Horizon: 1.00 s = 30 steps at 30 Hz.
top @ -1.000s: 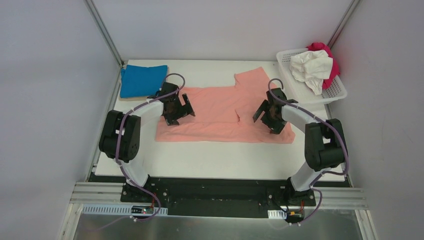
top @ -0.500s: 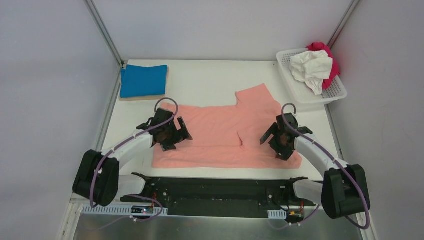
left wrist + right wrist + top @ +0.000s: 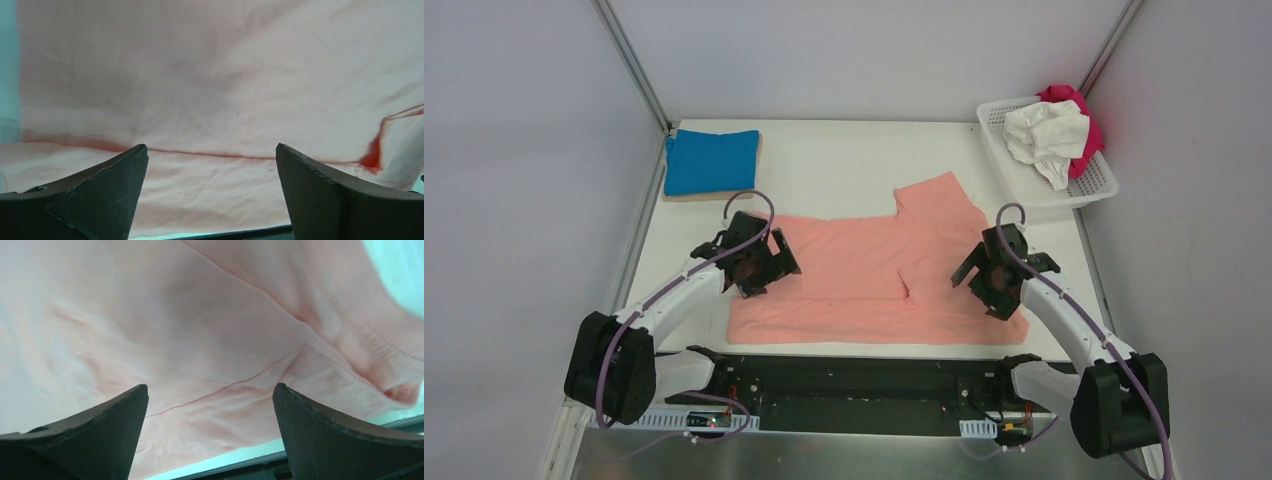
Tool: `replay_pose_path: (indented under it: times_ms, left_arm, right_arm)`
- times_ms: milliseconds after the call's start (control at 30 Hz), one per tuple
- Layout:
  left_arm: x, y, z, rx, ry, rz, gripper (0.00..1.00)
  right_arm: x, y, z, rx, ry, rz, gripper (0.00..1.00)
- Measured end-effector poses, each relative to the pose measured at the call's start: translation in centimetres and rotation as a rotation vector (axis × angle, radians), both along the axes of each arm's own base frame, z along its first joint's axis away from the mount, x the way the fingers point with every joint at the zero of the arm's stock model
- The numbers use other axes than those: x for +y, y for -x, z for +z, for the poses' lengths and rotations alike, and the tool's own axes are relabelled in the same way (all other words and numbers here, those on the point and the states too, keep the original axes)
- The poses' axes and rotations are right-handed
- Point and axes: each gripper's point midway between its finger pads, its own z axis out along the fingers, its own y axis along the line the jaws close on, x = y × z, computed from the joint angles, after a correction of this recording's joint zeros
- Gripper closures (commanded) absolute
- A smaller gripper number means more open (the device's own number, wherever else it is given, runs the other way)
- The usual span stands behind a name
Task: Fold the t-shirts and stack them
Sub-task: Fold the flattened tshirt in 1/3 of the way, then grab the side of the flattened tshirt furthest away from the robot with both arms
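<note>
A salmon-pink t-shirt [image 3: 864, 275] lies spread on the table's near half, its near edge folded over, one sleeve reaching toward the back right. My left gripper [image 3: 754, 268] hovers open over its left end; the wrist view shows the fold line on the pink cloth [image 3: 215, 90] between the spread fingers. My right gripper [image 3: 996, 283] hovers open over its right end, above the pink cloth [image 3: 175, 325] and its hem. A folded bright blue t-shirt [image 3: 712, 160] lies at the back left. White [image 3: 1046, 132] and magenta [image 3: 1076, 108] t-shirts sit crumpled in the basket.
The white lattice basket [image 3: 1092, 185] stands at the back right. A thin tan board [image 3: 686, 196] shows under the blue shirt. The table's near edge [image 3: 864, 350] runs just below the pink shirt, with the black arm mount in front of it.
Both arms have pulled back toward the near edge, dragging the pink shirt nearer. In the last half second the grippers shifted only slightly.
</note>
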Motion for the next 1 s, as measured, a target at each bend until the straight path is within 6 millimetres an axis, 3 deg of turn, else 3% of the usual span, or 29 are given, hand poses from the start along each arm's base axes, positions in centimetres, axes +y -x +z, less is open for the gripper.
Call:
replay_pose_path:
  times_ms: [167,267,400,533,633,767,1000]
  left_arm:
    - [0.3,-3.9,4.1,-0.129,-0.058,0.001,0.0]
    - [1.1,-7.3,6.5,-0.201,-0.125,0.025,0.0]
    - [3.4,-12.4,7.5,-0.203,-0.189,0.093,0.0]
    - [6.4,-18.3,6.2,-0.154,-0.235,0.166,0.07]
    - [7.9,-20.5,4.2,-0.101,-0.271,0.19,0.1]
    - [8.4,-21.1,1.9,-0.036,-0.306,0.171,0.19]
    - [10.3,-20.9,-0.6,0.042,-0.335,0.18,0.42]
  right_arm:
    - [0.1,-4.0,5.4,-0.165,0.018,0.024,0.01]
    - [0.1,-6.2,8.7,-0.314,0.018,0.03,0.01]
    - [0.1,-9.0,10.8,-0.423,0.036,0.037,0.01]
    - [0.8,-13.0,11.9,-0.437,0.067,0.071,0.01]
    - [1.2,-16.1,12.4,-0.435,0.093,0.092,0.01]
    - [1.5,-18.8,11.8,-0.408,0.121,0.118,0.01]
    - [1.3,-21.1,9.5,-0.338,0.145,0.142,0.01]
